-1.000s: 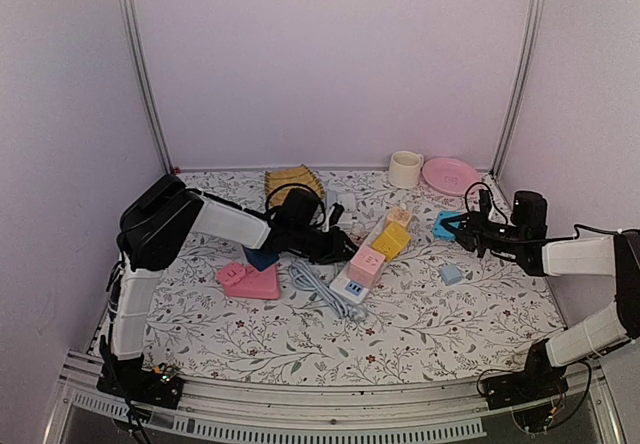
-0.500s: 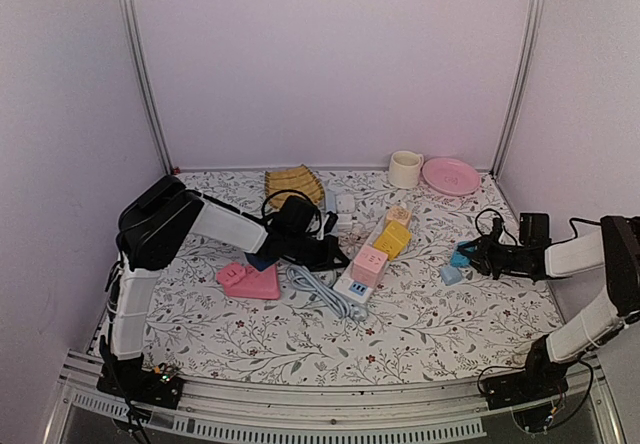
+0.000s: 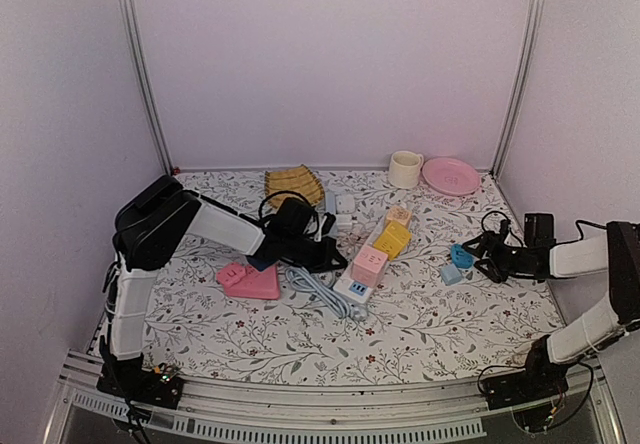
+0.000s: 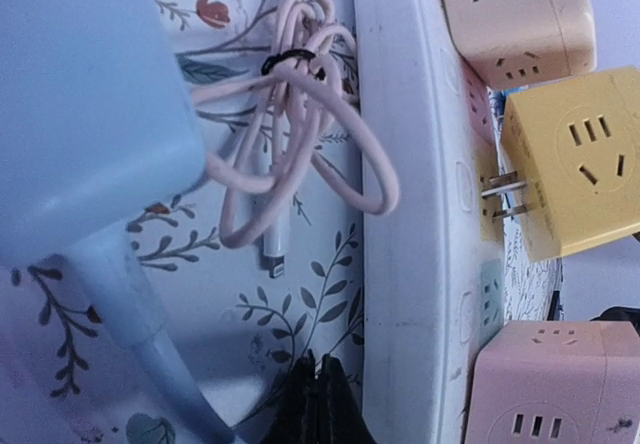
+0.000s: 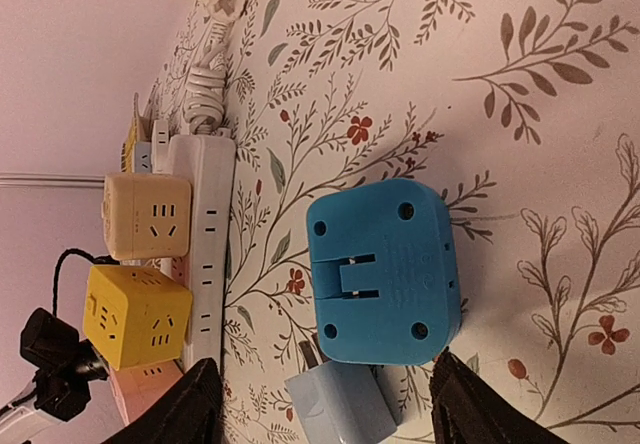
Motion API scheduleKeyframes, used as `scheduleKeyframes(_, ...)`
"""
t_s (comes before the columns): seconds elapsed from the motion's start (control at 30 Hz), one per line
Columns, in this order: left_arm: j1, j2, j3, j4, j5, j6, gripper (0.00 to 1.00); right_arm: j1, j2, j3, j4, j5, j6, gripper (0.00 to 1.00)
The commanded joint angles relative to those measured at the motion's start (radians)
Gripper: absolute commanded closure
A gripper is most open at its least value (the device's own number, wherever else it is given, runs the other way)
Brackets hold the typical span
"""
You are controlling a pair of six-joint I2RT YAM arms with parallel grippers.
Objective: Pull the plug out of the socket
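Socket, bearing three cube plugs, lay mid-frame on floral tabletop, lilac-walled; my left end effector together, right end effector apart.

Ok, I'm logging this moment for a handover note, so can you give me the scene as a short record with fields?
socket: white power strip, lying flat
on the strip: peach cube, yellow cube, pink cube
yellow cube state: lifted off the strip face, prongs exposed
left tool: shut, nothing seen in it, tips beside the strip's edge
right tool: open, holding nothing
blue adapter: loose on the table between the right tool's fingers
nearby: pale blue plug, coiled pink cable
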Motion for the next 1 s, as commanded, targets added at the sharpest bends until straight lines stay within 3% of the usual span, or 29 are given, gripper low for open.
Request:
scheduleKeyframes(0.0, -0.01, -0.026, -0.079, -0.074, -0.028, 0.022, 1.0, 0.004, -0.106, 0.018, -0.109, 0.076, -0.065, 0.22)
scheduleKeyframes(0.33, -0.052, -0.091, -0.208, -0.024, -0.058, -0.006, 0.98, 0.246, -0.242, 0.088, -0.253, 0.226, -0.054, 0.12)
scheduleKeyframes(0.63, -0.158, -0.083, -0.23, 0.017, -0.072, -0.061, 0.97, 0.49, -0.068, 0.277, -0.268, 0.356, -0.02, 0.08)
scheduleKeyframes(0.97, -0.2, -0.08, -0.21, 0.035, -0.075, -0.074, 0.97, 0.582, 0.08, 0.422, -0.334, 0.457, -0.023, 0.02)
